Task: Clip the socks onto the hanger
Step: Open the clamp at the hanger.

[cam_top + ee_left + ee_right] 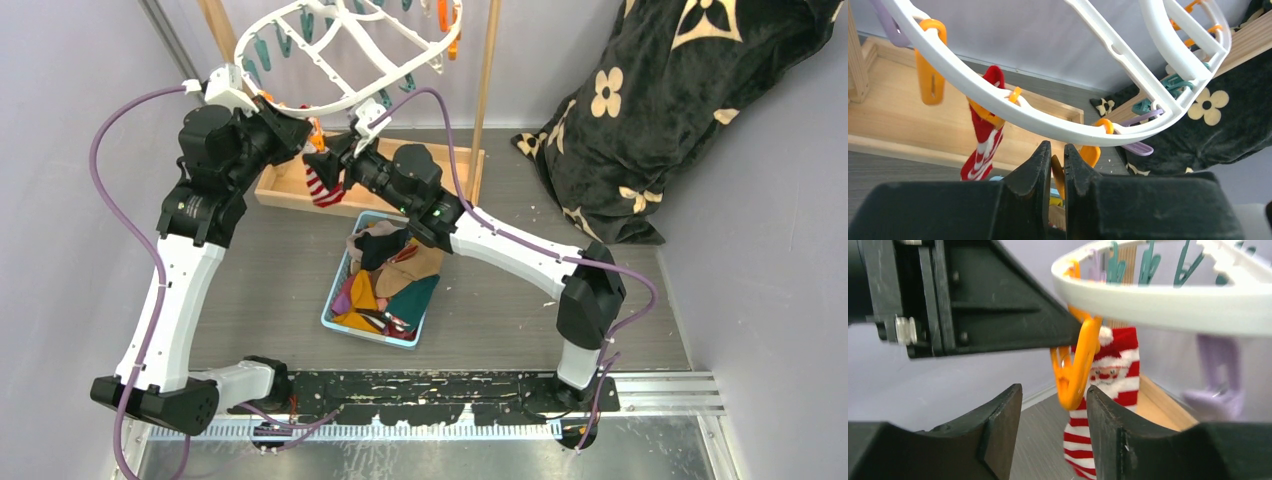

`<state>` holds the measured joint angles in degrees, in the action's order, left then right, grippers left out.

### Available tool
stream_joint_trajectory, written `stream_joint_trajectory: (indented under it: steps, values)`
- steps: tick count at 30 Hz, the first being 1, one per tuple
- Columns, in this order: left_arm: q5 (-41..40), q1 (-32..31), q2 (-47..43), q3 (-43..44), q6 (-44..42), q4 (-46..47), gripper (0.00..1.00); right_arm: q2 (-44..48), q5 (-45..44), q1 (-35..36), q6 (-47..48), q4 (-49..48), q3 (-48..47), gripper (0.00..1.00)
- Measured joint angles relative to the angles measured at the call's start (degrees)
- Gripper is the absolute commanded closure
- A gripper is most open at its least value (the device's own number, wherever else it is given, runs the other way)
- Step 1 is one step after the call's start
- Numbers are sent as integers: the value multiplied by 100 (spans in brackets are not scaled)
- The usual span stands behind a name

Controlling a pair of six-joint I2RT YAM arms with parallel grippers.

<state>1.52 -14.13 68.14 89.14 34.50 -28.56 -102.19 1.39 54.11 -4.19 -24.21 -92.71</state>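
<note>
At the lower centre of the top view we see a blue bin [368, 335] heaped with socks [410, 290]. Above it the right gripper [1054, 395] stands spread, an orange clip [1075, 375] in its gap; we cannot tell whether they touch. The left gripper [1057, 150] pinches that clip's top. Behind, a striped sock [1108, 375] hangs by another clip from the hanger [340, 100], a little left of the frame's centre.
</note>
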Motion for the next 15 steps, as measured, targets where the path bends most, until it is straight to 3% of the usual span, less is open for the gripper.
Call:
stream_joint_trajectory:
  steps: [9, 15]
  values:
    - [-66, 0, 26, 87, -2, 20, 93, 122, 190, -315, -428, -210, 743, 44]
    - [-63, 0, 31, 85, -7, 52, 93, 122, 1246, -975, -1620, -669, 726, 46]
